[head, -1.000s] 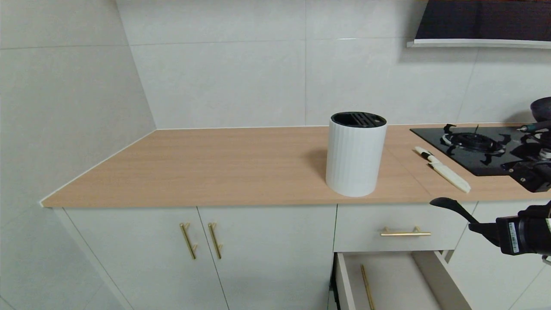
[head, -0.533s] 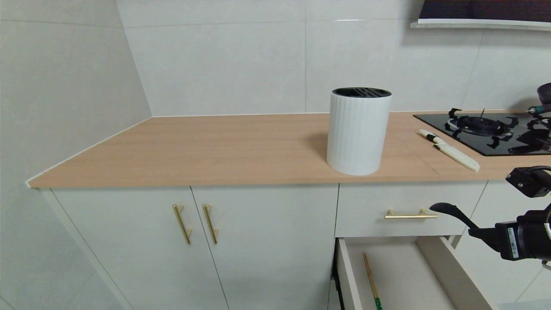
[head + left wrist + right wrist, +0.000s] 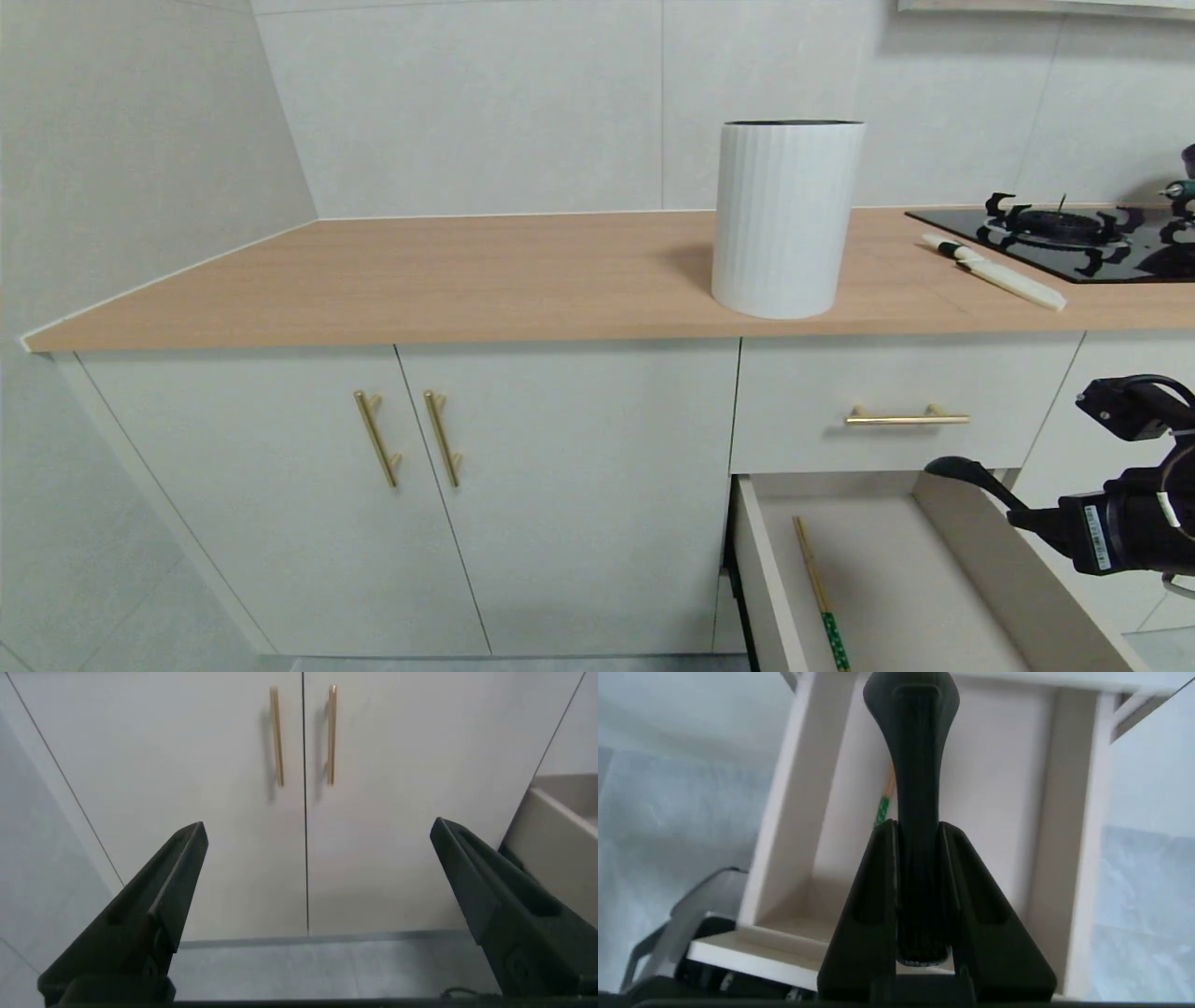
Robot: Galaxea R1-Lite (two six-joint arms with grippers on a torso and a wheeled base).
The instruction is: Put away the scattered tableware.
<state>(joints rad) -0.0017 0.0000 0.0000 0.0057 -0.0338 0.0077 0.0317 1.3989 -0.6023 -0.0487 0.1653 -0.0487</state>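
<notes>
A black utensil (image 3: 966,471), perhaps a spoon, clamped above open drawer (image 3: 980,560).

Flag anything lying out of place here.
A pale knife lies loose on the countertop between the white holder and the stove. The lower drawer stands open, holding chopsticks.

Bright, even light; the knife block (image 3: 787,219) throws a soft shadow leftward across the countertop (image 3: 448,280).
</notes>
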